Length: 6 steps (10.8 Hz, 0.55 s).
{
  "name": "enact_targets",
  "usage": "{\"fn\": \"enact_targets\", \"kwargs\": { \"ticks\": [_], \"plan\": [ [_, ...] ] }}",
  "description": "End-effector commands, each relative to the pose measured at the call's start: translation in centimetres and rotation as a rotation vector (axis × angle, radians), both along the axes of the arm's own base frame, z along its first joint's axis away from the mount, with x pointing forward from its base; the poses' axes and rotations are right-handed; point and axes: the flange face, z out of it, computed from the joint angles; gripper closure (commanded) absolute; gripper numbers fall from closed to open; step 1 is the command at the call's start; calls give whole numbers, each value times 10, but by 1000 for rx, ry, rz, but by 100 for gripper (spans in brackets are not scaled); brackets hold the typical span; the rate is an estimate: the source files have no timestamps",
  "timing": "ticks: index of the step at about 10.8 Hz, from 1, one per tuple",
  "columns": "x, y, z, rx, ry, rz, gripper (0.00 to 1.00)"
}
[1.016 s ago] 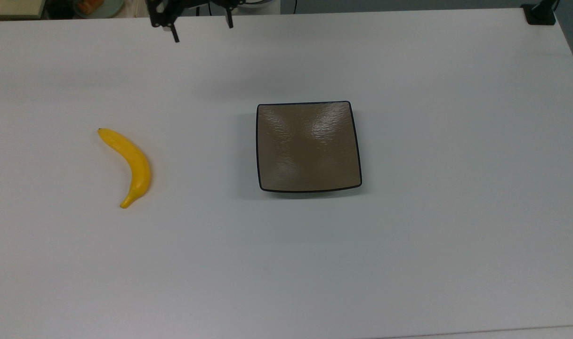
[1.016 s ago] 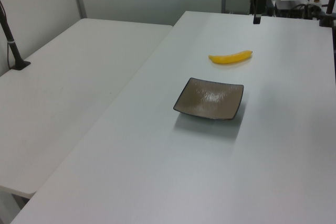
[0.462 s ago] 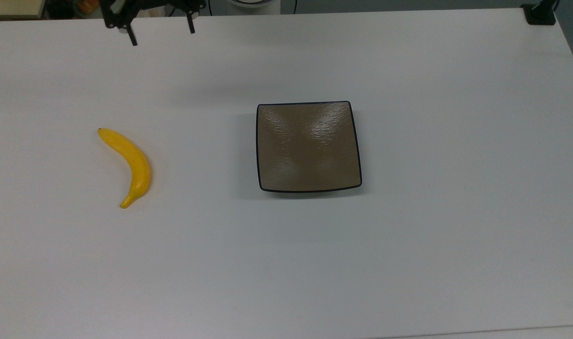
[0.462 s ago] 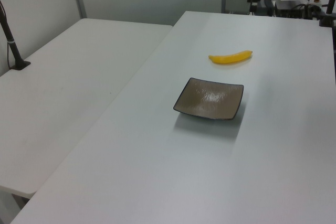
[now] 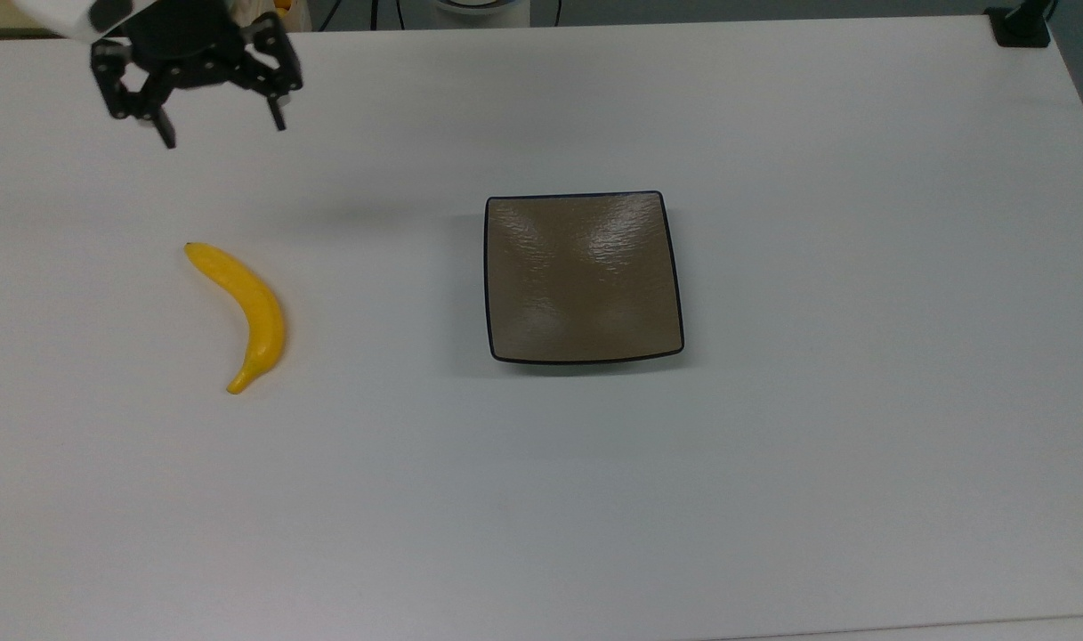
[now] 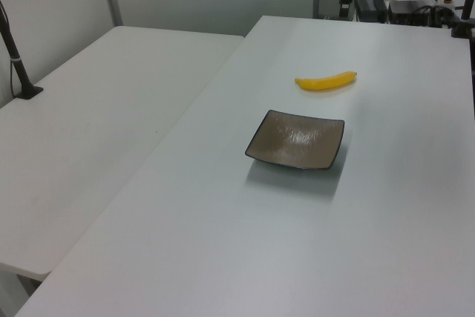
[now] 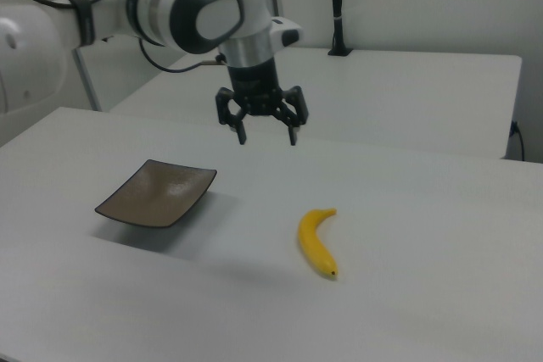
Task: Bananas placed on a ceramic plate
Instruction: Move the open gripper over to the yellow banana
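In the top view you have the pincer (image 5: 222, 135) spread wide with nothing between its fingers, held above the white surface (image 5: 861, 445) and well apart from the ceramic plate (image 5: 584, 278), off toward the top view's upper left of it. The banana (image 5: 249, 312) lies flat on the surface, also well to the top view's left of the plate, its stem tip pointing down the picture and its curve bulging toward the plate. The plate itself is bare. In the left view you see the banana (image 6: 326, 80) lying just beyond the plate (image 6: 297, 139), apart from it, with clear surface (image 6: 223, 243) between them. In the right view your pincer (image 7: 268, 136) hangs open and empty, above and between the plate (image 7: 158, 193) and the banana (image 7: 317, 243), touching neither. Judging by this, nothing of the task is done yet: you are in the approach. Left for you are bringing the pincer over the banana, lowering, closing across its middle, lifting, carrying it over to the plate and letting go inside the dished centre.
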Motion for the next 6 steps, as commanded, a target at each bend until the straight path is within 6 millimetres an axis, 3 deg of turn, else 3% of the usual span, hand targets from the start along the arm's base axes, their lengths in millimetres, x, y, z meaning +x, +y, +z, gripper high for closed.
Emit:
{"fn": "enact_targets", "kwargs": {
  "ticks": [1,6],
  "plan": [
    [23,-29,-27,-8,17,23,0],
    [40,-49,-77,-14,17,9,0]
  ]
}}
